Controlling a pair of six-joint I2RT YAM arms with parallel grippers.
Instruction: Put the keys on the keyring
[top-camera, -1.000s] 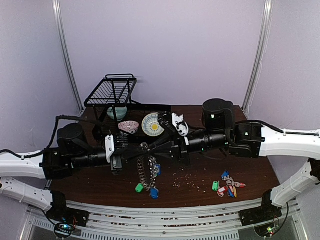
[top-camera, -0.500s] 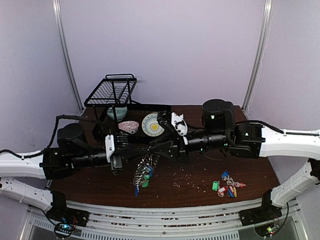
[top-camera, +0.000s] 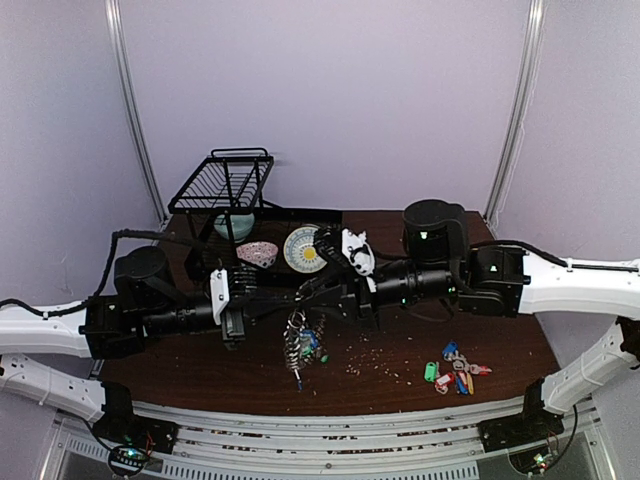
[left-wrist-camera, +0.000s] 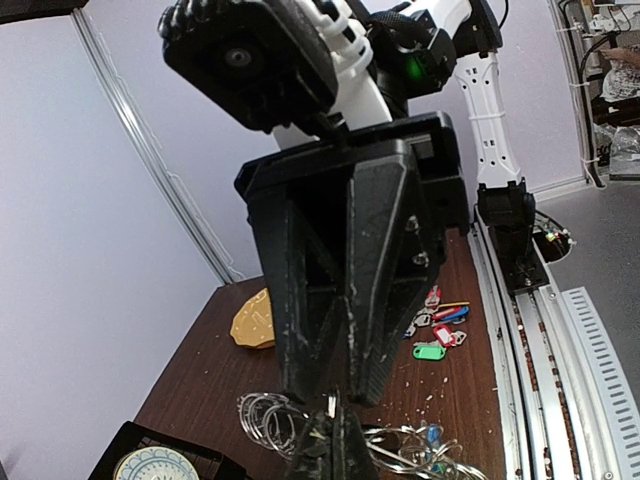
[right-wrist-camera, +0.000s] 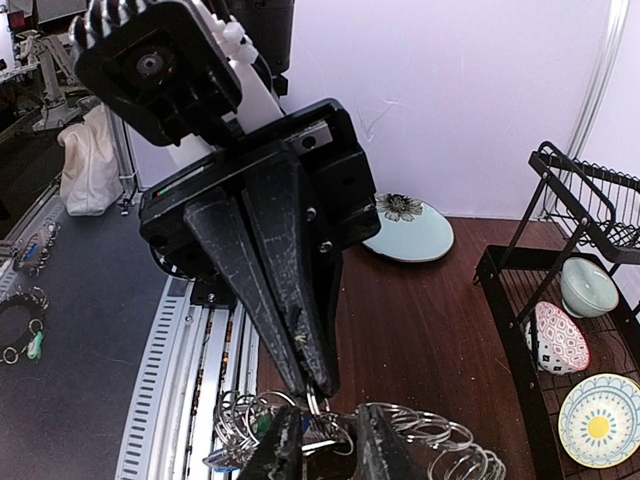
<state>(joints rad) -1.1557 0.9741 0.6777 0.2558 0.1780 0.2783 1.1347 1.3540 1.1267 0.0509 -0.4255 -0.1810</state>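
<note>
Left gripper (left-wrist-camera: 335, 430): reaches in from the left side over the middle of the dark brown wooden bench (top-camera: 200, 365). Its jaws are pressed together on a thin silver ring of the keyring.
Right gripper (right-wrist-camera: 330, 420): comes in from the right and meets the left gripper tip to tip. Its jaws stand a narrow way apart with silver rings in the gap; whether they press on the rings cannot be told.
Keyring (top-camera: 298, 345): a loose coil of thin silver rings hung with blue and green tags. It hangs straight below the point where the two grippers meet, over the middle of the bench and nearer the front edge than the back. Whether its lowest end touches the bench cannot be told.
Loose heap of green, red and blue key tags (top-camera: 455, 375): lies on the bench near the front right corner, well apart from both grippers.
Scattered pale crumbs (top-camera: 370, 358): on the bench between the keyring and the heap.
Black wire dish rack (top-camera: 225, 185): at the back left corner.
Round yellow-patterned plate (top-camera: 305, 250): near the back edge, behind the grippers.
</note>
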